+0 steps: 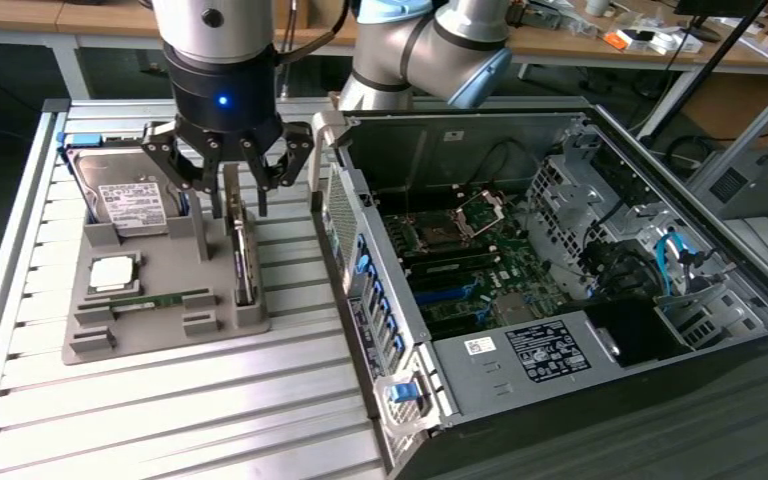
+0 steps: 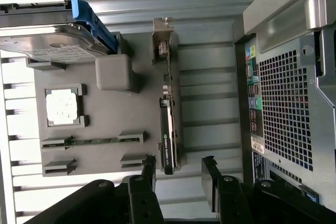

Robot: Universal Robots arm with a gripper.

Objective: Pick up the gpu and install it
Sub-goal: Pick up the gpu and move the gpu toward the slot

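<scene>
Hovering open, the end effector (image 2: 179, 162) brackets one end of the upright gpu (image 2: 169, 108)

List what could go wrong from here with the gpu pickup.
The gpu stands on its thin edge in the grey holder, nearer one of the open jaws than the other; closing could push it sideways.
The holder's raised block and the hard drive sit close by; a descending jaw might strike them.
The wall of the computer case is close to the holder; a lifted card might clip it.
</scene>
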